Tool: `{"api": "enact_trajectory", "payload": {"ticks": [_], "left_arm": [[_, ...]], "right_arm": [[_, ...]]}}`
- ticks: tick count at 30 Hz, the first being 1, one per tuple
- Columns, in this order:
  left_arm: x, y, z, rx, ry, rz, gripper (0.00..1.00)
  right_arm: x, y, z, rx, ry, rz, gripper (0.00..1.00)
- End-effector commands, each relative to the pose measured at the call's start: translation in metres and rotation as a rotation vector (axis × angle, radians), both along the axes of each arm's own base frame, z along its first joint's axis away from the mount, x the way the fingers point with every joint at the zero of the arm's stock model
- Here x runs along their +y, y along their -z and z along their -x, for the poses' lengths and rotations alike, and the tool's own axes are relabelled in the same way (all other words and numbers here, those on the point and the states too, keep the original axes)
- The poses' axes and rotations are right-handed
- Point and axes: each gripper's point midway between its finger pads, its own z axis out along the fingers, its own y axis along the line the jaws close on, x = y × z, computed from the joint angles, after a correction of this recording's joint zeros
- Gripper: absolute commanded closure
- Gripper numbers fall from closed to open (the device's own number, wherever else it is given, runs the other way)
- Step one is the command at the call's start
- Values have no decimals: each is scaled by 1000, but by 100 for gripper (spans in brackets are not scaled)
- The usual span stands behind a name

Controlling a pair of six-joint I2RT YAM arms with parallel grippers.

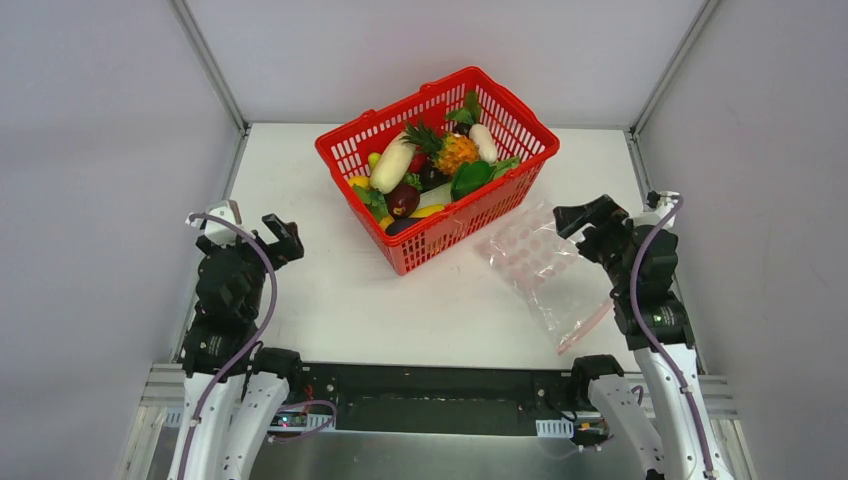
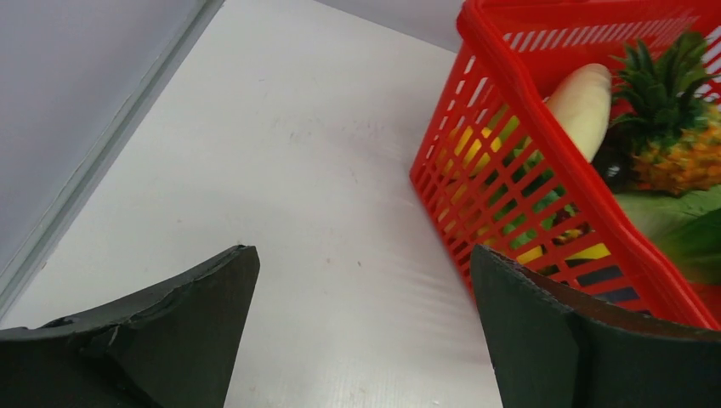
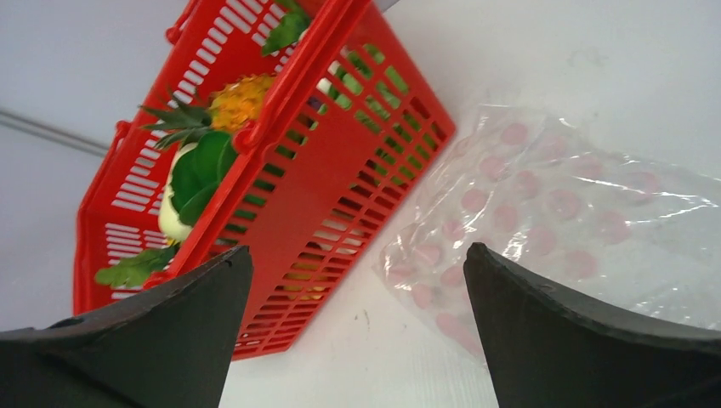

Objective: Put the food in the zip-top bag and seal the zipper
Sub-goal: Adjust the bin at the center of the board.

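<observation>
The toy food lies in a red mesh basket [image 1: 520, 158] at the table's middle back: an orange pineapple [image 1: 452, 152], two white radishes [image 1: 392, 163], a green leafy vegetable [image 1: 470, 178], a dark eggplant [image 1: 403, 199]. The clear zip-top bag [image 1: 535, 258] with pink dots lies flat right of the basket, its pink zipper strip [image 1: 586, 328] at the near end. My left gripper [image 1: 283, 240] is open and empty, left of the basket. My right gripper [image 1: 583, 217] is open and empty, at the bag's right edge. The bag also shows in the right wrist view [image 3: 561, 212].
The white table [image 1: 330, 300] is bordered by grey walls on the left, right and back. The basket also shows in the left wrist view [image 2: 510, 127] and in the right wrist view [image 3: 340, 170]. A black rail runs along the table's near edge.
</observation>
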Motion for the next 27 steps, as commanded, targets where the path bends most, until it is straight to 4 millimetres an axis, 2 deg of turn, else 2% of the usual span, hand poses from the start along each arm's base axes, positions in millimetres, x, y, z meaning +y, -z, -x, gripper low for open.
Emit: {"api": "enact_trajectory", "payload": {"ticks": [1, 5, 9, 12, 17, 23, 27], "left_arm": [[-26, -51, 3, -146, 149, 32, 0], [-76, -78, 19, -263, 467, -41, 0], [-79, -103, 32, -328, 465, 79, 0], [-103, -125, 36, -380, 608, 90, 0], [-124, -146, 16, -313, 704, 183, 0], [-147, -167, -7, -234, 833, 152, 0], [-164, -146, -32, -9, 829, 14, 0]], "right_arm": [[27, -20, 8, -68, -138, -86, 2], [36, -19, 7, -62, -173, -129, 2], [42, -18, 5, -49, -202, -152, 2], [43, -16, 5, -41, -202, -161, 2], [44, -12, 7, -32, -204, -172, 2], [45, -10, 12, -26, -202, -205, 2], [50, -6, 15, -36, -212, -264, 2]]}}
